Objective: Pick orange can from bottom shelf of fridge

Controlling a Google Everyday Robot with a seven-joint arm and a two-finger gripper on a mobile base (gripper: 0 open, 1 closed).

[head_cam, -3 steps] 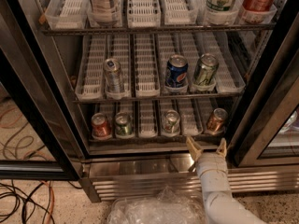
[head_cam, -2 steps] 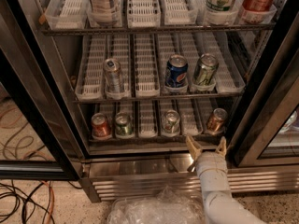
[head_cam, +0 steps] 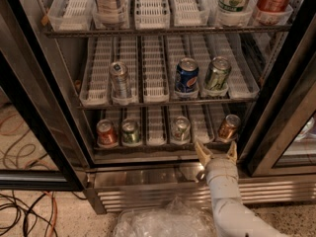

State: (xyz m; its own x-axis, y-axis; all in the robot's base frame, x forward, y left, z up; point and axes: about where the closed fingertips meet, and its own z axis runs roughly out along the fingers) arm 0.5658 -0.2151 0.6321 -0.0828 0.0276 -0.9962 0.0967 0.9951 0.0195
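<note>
The orange can (head_cam: 228, 127) stands at the right end of the bottom shelf (head_cam: 156, 132) of the open fridge (head_cam: 64, 83). On the same shelf stand a red can (head_cam: 106, 133), a green can (head_cam: 130, 132) and a silver can (head_cam: 180, 129). My gripper (head_cam: 216, 152) is open, its two tan fingers pointing up just below the shelf's front edge, slightly left of and below the orange can, not touching it.
The middle shelf holds a silver can (head_cam: 119, 79), a blue can (head_cam: 186, 75) and a green can (head_cam: 217, 73). Bottles stand on the top shelf. Black door frames (head_cam: 279, 107) flank the opening. Crumpled clear plastic (head_cam: 163, 221) lies on the floor, cables (head_cam: 24, 206) at left.
</note>
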